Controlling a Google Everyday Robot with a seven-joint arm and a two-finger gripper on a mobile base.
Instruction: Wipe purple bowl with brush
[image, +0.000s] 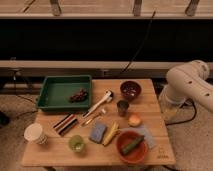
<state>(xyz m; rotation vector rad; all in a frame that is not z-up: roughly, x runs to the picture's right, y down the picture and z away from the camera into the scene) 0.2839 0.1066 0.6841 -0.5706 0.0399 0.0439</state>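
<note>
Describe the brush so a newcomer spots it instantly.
The gripper is in view with the white arm, right of the wooden table. On that table, just right of the green tray, the brush lies diagonally toward the purple bowl. It is long, slim and white with a wider rounded head, unlike the shorter thin utensil beside it.
</note>
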